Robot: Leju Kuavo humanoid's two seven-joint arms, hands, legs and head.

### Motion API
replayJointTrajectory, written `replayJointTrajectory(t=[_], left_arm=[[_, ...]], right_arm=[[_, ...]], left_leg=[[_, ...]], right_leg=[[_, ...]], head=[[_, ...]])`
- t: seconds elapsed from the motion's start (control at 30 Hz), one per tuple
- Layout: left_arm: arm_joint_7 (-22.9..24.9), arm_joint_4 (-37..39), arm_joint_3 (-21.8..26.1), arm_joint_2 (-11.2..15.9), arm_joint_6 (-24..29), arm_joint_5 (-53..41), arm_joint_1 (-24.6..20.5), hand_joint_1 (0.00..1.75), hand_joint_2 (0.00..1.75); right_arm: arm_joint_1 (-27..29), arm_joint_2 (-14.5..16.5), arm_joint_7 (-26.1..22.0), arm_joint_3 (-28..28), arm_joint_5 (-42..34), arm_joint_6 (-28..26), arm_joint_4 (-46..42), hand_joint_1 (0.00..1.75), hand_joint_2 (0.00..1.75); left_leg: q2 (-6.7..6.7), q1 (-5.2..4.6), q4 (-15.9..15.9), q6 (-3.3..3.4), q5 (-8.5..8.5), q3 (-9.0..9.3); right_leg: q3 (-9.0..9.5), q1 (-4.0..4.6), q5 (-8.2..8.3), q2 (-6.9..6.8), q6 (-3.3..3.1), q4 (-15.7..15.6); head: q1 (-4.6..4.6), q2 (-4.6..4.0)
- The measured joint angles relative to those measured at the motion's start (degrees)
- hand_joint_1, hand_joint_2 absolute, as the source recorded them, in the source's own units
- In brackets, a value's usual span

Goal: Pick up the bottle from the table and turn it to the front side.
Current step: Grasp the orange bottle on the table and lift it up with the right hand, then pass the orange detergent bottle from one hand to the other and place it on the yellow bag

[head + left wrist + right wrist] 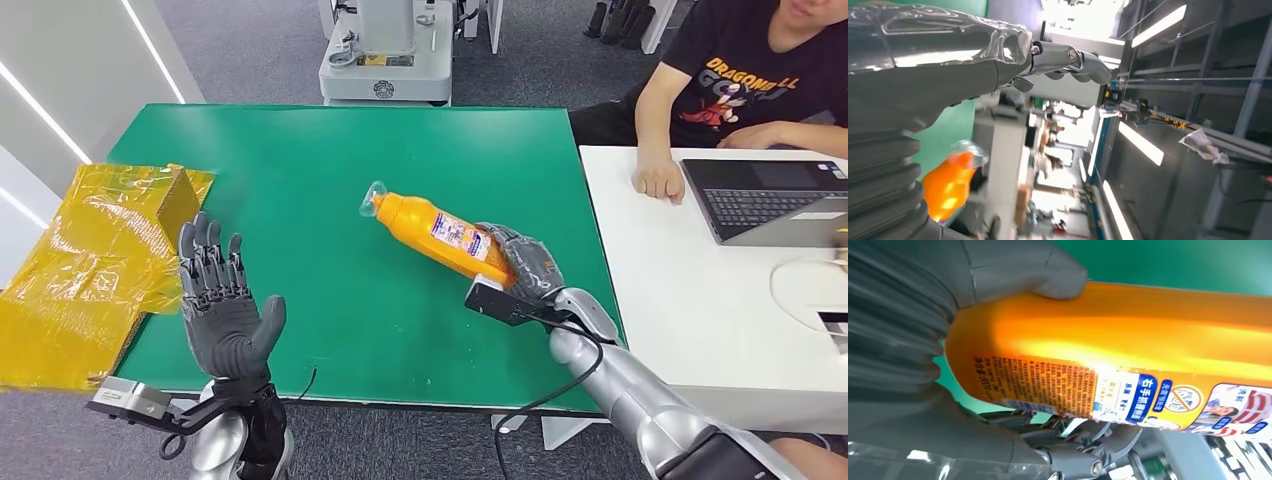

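We note the right robot hand (522, 268) gripping the orange bottle (440, 232) by its base, cap toward 10 o'clock over the green surface (300, 180). Left robot hand (225, 310) raised, fingers spread, holding nothing.

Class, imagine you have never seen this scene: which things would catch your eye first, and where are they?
The orange bottle stands out, gripped at its base by the right hand above the green table, cap pointing away from the robot. The left hand is raised with fingers spread, beside crinkled yellow wrapping at the table's left edge.
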Motion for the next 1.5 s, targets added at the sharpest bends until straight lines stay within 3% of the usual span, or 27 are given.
replayJointTrajectory(t=[0.1,0.27,0.43,0.93,1.5], left_arm=[[0.0,1.54,0.1,-0.07,-6.16,6.68,0.0,0.0,1.75],[0.4,4.65,-0.21,-0.05,-8.33,15.5,-0.42,0.0,1.75],[1.92,7.91,-1.71,0.05,-8.76,20.12,-1.19,0.0,1.75],[4.44,16.52,-5.9,0.21,-10.79,21.17,-5.29,0.0,1.75],[5.16,22.34,-6.5,0.37,-11.7,21.83,-8.09,0.0,1.75]], right_arm=[[3.27,0.93,-4.58,-3.26,-4.49,-3.89,-3.72,1.75,1.75],[11.3,2.39,-7.38,-6.74,-8.82,-10.51,-13.26,1.75,1.75],[17.04,2.68,-7.54,-6.85,-8.83,-11.64,-19.9,1.75,1.75],[18.71,2.66,-6.43,-3.03,-2.04,3.94,-21.24,1.75,1.75],[15.85,3.28,-6.59,-0.57,2.72,10.63,-21.26,1.75,1.75]], left_leg=[[-0.01,0.0,-0.01,-0.02,-0.03,-0.01],[-0.06,0.0,-0.01,-0.04,-0.06,-0.02],[-0.04,0.0,-0.01,-0.05,-0.1,-0.03],[-0.03,0.0,-0.01,-0.05,-0.1,-0.03],[-0.03,0.0,-0.01,-0.05,-0.1,-0.04]], right_leg=[[-0.01,0.0,-0.04,0.0,0.03,-0.01],[-0.02,0.0,-0.1,-0.03,0.07,-0.02],[-0.06,-0.01,-0.11,0.0,0.06,-0.02],[-0.06,-0.01,-0.1,0.01,0.06,-0.01],[-0.06,-0.01,-0.1,0.01,0.06,-0.01]], head=[[0.0,0.0],[0.0,0.0],[-0.01,0.0],[0.0,0.0],[0.0,0.0]])
